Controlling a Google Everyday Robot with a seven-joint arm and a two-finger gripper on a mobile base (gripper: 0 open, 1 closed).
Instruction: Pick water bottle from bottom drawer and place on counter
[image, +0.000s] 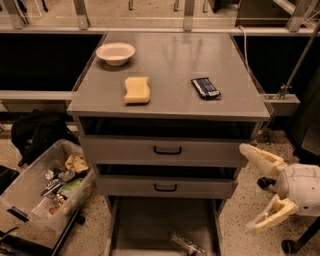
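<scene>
I see speckled floor (97, 227) lower left, with a clear bin (20, 192) and black bag (37, 132); tool (245, 189) lower right.

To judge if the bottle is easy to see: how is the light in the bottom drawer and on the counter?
Camera view: the counter is evenly lit, faint sheen; the bottom drawer lies in shadow, the water bottle showing only by glints; the open gripper, right of the cabinet, is well lit.

Bottom drawer (160, 222) partly off-frame, tool (246, 189) rightward
</scene>
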